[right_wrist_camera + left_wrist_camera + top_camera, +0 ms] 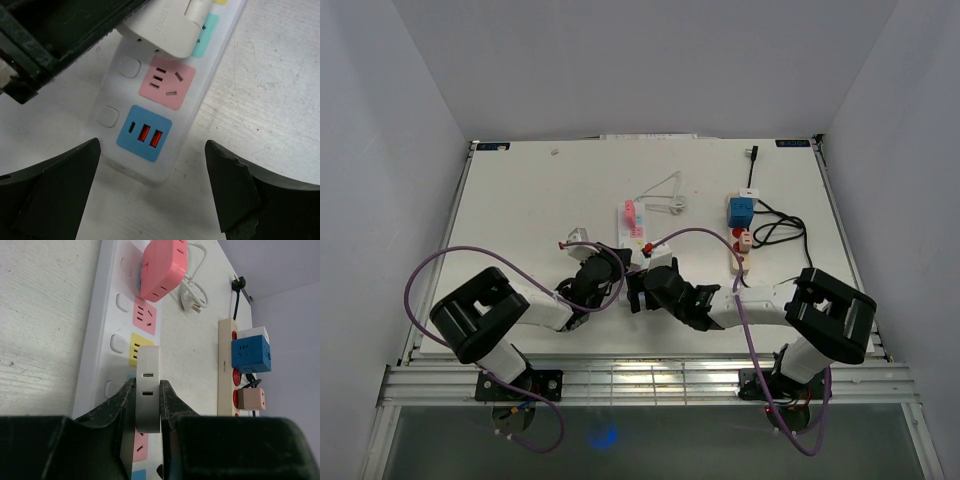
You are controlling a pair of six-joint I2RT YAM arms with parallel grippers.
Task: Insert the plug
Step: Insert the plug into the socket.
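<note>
The plug (148, 390) is a white block with two small ports on its top face, and my left gripper (148, 395) is shut on its sides. It stands on the white power strip (112, 315) over the teal socket, between a yellow and a pink one; how deep it sits I cannot tell. In the right wrist view the plug (165, 25) shows at the top, above the strip's pink socket (167, 82) and blue USB panel (144, 132). My right gripper (151, 150) is open, its fingers either side of the strip's near end without touching it. From above, both grippers (618, 262) (638, 285) meet at the strip (628, 232).
A pink adapter (162, 267) is plugged in at the strip's far end, a white cable (192, 292) beside it. To the right lies a beige power strip (226, 365) carrying a blue cube adapter (251, 351) and a small tan plug (251, 399) with black cable.
</note>
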